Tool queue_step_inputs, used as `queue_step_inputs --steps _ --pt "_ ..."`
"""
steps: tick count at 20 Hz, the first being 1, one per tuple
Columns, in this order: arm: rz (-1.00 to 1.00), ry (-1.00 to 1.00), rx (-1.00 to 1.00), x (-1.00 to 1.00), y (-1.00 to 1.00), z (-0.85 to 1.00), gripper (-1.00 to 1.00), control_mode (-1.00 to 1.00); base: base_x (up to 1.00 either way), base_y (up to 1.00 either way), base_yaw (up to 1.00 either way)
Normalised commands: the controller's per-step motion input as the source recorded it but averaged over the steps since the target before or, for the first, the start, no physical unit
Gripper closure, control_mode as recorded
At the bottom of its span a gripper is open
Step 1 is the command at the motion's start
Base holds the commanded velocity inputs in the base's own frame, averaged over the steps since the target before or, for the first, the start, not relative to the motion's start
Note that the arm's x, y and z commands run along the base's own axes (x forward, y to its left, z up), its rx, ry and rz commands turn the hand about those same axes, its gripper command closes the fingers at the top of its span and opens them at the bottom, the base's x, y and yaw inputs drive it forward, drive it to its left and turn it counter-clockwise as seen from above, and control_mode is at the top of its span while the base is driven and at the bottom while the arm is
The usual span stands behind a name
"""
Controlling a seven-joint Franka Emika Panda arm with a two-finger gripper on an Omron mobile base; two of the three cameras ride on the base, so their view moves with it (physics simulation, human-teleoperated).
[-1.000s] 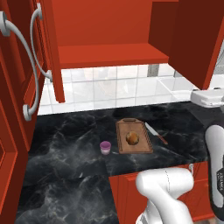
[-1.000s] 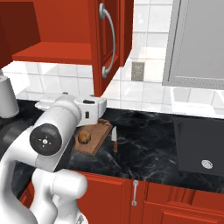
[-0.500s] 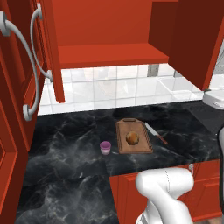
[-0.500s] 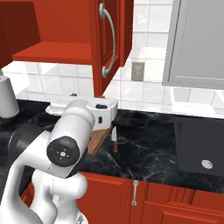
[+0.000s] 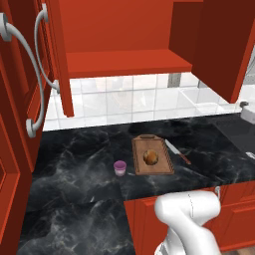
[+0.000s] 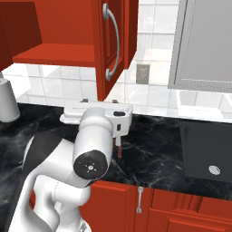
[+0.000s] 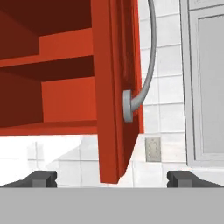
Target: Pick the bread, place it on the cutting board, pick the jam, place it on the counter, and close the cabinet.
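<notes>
While claw (image 7: 112, 178) gapes, cabinet (image 7: 114, 105) door edge seemingly near

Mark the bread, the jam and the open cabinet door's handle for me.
bread (image 5: 151, 157), left base view, top of the roll.
jam (image 5: 119, 168), left base view, its lid.
handle (image 7: 139, 99), hand view, lower bend near its mount.

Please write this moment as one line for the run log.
bread: on cutting board | jam: on counter | cabinet: doors open | gripper: open, empty, facing right door
</notes>
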Motion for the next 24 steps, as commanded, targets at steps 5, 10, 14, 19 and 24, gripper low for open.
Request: queue_step_inputs --steps 5,10,14,19,24 --pt "0.09 0.0 0.0 0.0 -0.21 0.0 -1.0 -1.0 0.0 0.0 0.0" --pt "0.08 0.0 0.0 0.0 -0.27 0.03 -1.0 -1.0 0.0 0.0 0.0" --pt "0.08 0.0 0.0 0.01 -0.18 0.04 -1.0 -1.0 0.0 0.0 0.0" --pt "0.09 0.0 0.0 0.04 -0.06 0.02 -1.0 -1.0 0.0 0.0 0.0" --pt "0.07 0.0 0.0 0.11 0.0 0.01 -1.0 -1.0 0.0 0.0 0.0"
